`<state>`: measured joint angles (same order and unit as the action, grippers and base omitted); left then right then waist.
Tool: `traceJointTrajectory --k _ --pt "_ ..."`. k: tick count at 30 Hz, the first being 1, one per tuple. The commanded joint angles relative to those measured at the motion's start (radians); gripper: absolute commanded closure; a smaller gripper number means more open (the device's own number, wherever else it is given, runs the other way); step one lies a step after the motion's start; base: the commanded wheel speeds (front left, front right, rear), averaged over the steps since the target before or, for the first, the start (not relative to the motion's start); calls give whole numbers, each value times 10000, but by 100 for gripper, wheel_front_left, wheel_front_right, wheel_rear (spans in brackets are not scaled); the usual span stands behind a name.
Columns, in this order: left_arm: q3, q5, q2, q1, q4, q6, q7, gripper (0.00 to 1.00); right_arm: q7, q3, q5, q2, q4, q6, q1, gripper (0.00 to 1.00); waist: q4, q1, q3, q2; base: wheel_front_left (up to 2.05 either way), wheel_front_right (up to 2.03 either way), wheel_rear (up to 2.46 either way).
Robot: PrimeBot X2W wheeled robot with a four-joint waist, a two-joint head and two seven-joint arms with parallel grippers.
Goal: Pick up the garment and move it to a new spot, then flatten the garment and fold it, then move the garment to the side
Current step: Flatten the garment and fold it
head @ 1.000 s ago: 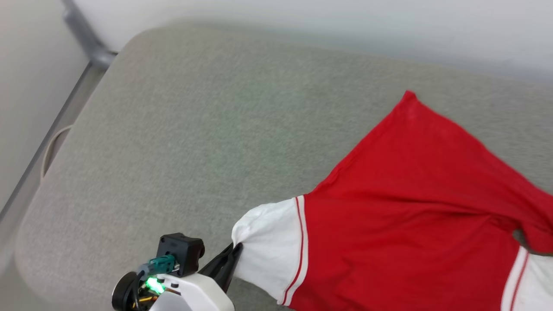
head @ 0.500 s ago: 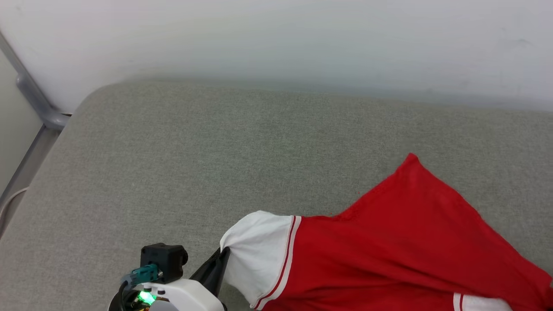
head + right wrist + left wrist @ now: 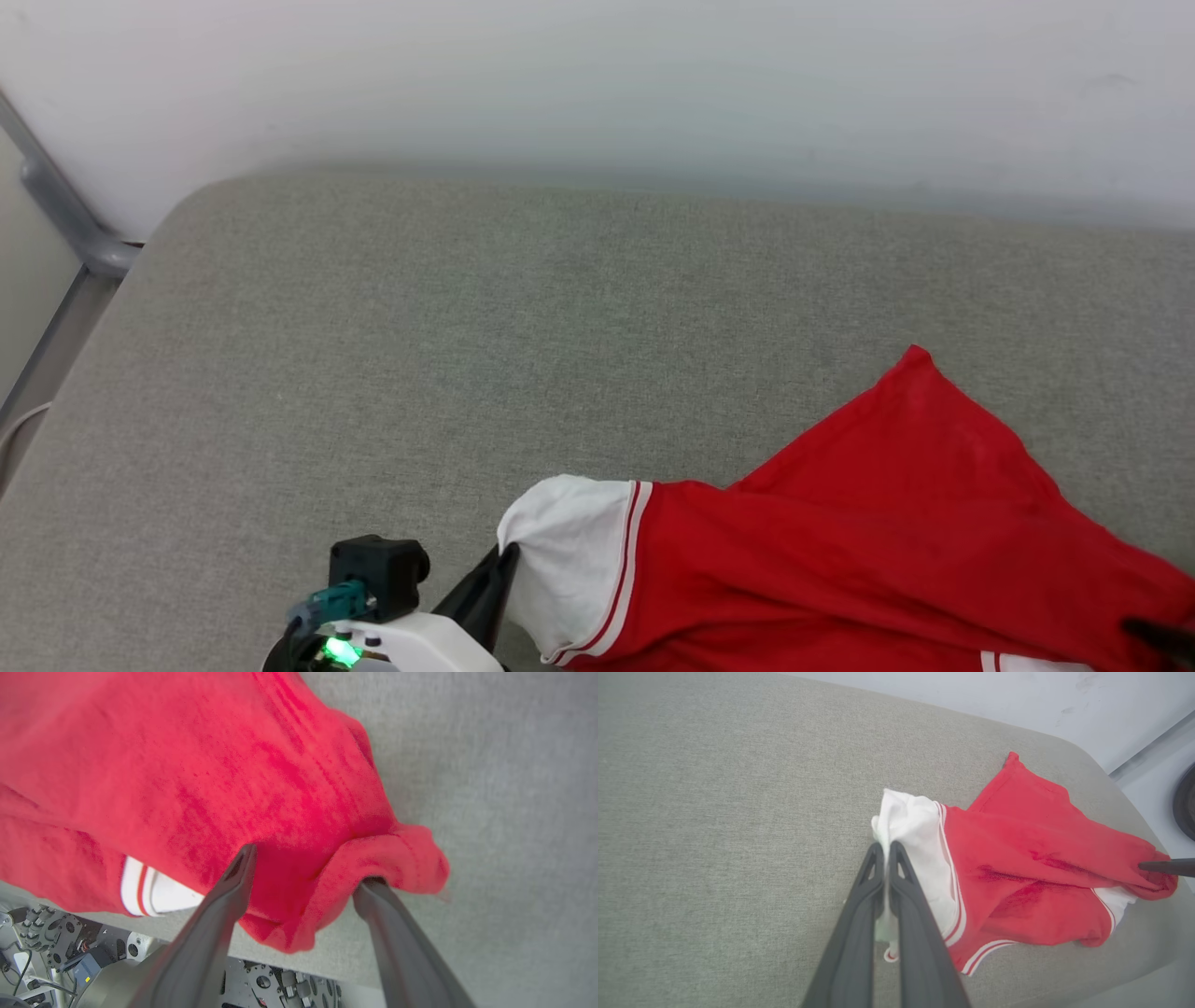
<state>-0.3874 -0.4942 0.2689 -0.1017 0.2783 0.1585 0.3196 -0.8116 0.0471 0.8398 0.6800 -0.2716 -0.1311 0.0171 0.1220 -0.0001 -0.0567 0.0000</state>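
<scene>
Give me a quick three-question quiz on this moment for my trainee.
1. True or false: the left hand is shut on the garment's white sleeve.
2. Pick one. The right hand is: A) shut tight on a sleeve; B) open wide, with bunched red fabric at its fingers; C) resting on bare cushion, away from the cloth.
3. In a few words: what does the garment lie on?

Key: 1 true. 2 B. 3 a grey padded surface.
</scene>
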Motion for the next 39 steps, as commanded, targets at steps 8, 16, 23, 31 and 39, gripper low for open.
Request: traceJointTrajectory --k 8,16,23,31,39 --pt "-520 378 -232 270 264 25 -18 100 -836 350 -222 332 1914 8 1663 0 572 1 -814 0 0 0 0" --pt "-1153 810 -555 668 388 8 -38 100 -1726 627 -967 295 1577 8 3461 0 1631 1 -1777 0 0 0 0" --pt "-1649 1011 -942 916 207 -50 -192 100 -2078 885 -1358 354 823 8 4371 0 2453 1 -2327 0 0 0 0" --pt "-2051 1112 -1212 970 -9 -131 -427 100 -2043 857 -1743 545 -19 8 4591 0 3123 1 -2782 0 0 0 0" --pt "-2219 1107 -1306 1037 -160 -190 -607 100 -1764 1100 -1971 506 -648 8 4267 0 3448 1 -3020 0 0 0 0"
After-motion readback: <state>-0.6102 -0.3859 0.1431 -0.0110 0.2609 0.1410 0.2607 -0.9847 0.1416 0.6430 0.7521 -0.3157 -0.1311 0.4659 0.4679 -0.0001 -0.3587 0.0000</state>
